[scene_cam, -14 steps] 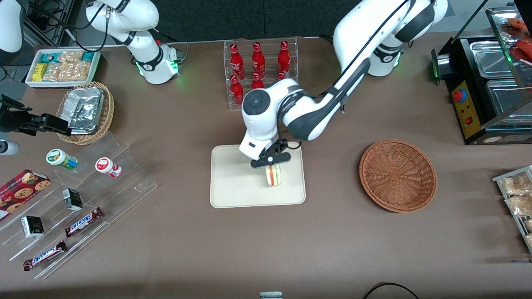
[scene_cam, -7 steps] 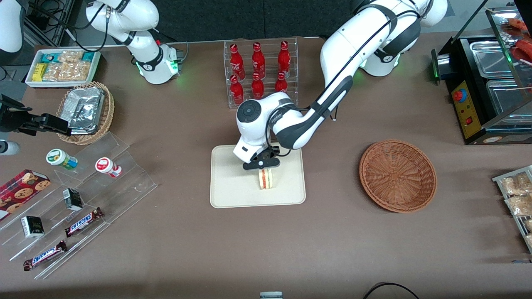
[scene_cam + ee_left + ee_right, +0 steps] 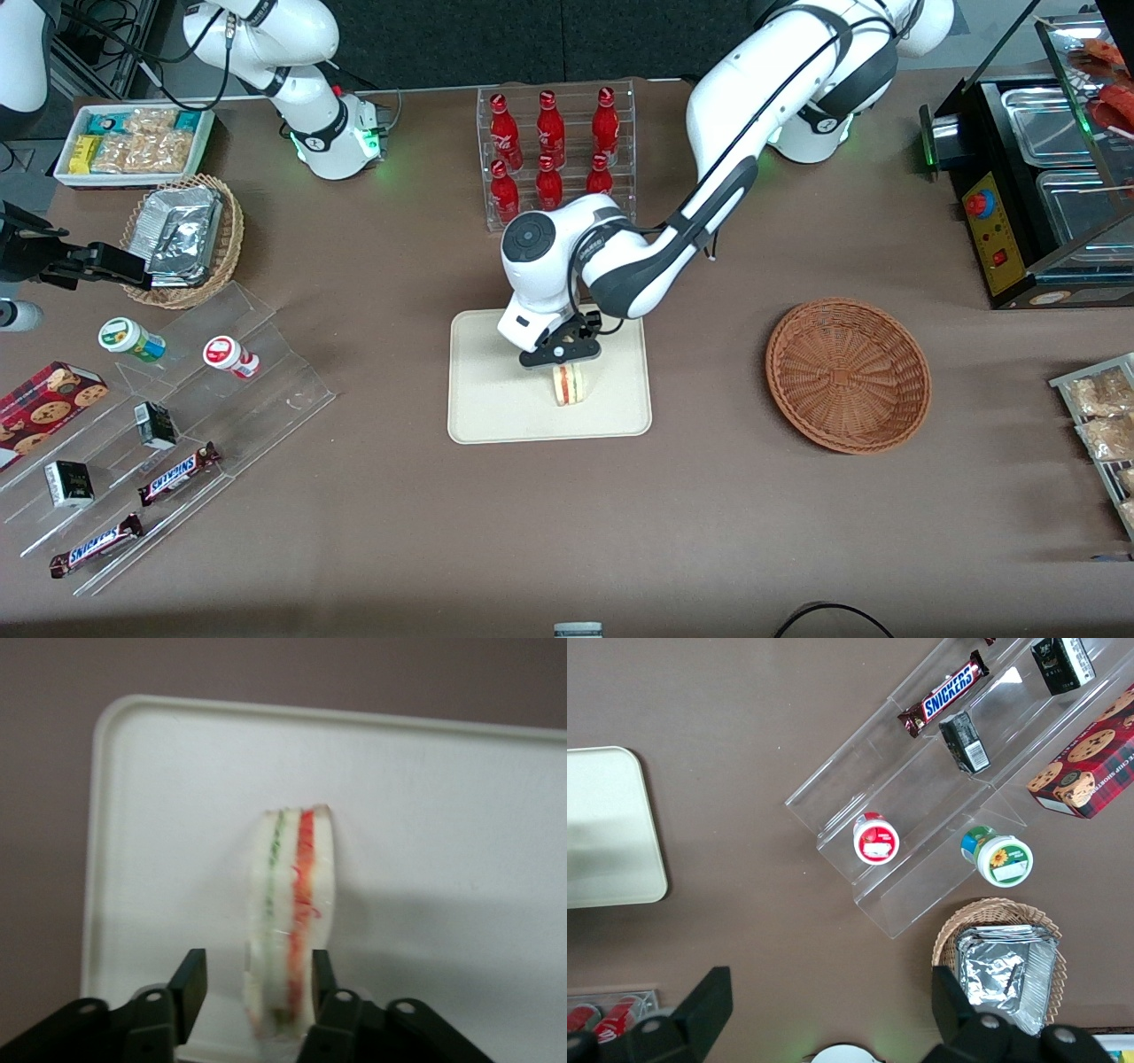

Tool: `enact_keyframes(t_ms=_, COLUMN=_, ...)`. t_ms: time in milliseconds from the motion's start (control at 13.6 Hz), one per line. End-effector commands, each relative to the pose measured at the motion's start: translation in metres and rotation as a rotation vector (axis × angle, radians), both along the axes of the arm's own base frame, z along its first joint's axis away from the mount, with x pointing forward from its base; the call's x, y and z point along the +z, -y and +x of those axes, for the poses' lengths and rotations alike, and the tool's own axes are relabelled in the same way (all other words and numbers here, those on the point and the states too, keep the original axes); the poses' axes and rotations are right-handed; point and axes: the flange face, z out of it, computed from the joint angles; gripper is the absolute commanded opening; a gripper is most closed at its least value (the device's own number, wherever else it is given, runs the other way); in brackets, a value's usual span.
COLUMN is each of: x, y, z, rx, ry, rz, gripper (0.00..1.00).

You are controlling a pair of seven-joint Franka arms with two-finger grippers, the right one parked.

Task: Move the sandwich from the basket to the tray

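Sandwich [image 3: 567, 384] stands on edge on the tray [image 3: 483, 408] at frame centre, basket [image 3: 848, 374] empty at right; gripper [image 3: 560, 355] jaws flank it narrowly, apparently slackened, so retract straight upward to avoid toppling it.

sandwich [image 3: 568, 385]: its upper end is hidden under the gripper [image 3: 560, 357] in the front view
tray [image 3: 611, 828]: cut off by the right wrist view's edge

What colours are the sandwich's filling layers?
Green and red-orange stripes in the sandwich, clearest in the left wrist view.
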Motion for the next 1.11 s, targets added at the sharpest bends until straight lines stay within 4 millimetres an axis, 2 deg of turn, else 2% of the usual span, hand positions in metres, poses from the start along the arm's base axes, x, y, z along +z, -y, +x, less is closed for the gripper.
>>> enact_keyframes(t_ms=0, x=0.103, y=-0.031, z=0.013, rx=0.104, ry=0.006, rz=0.002, gripper=1.00)
enact_keyframes(t_ms=221, x=0.204, y=-0.103, z=0.030, rx=0.231, ry=-0.003, rz=-0.025, gripper=1.00)
enact_keyframes(t_ms=368, x=0.258, y=-0.151, z=0.034, rx=0.292, ry=0.011, rz=-0.030, gripper=1.00)
enact_keyframes(t_ms=442, x=0.278, y=-0.173, z=0.032, rx=0.320, ry=0.016, rz=-0.015, gripper=1.00)
enact_keyframes(t_ms=589, x=0.305, y=-0.215, z=0.025, rx=0.277, ry=-0.030, rz=0.035, gripper=1.00)
enact_keyframes(t_ms=811, x=0.340, y=-0.302, z=0.015, rx=0.177, ry=-0.104, rz=-0.013, gripper=1.00)
enact_keyframes(t_ms=1032, x=0.352, y=-0.359, z=-0.001, rx=0.077, ry=-0.133, rz=-0.004, gripper=1.00)
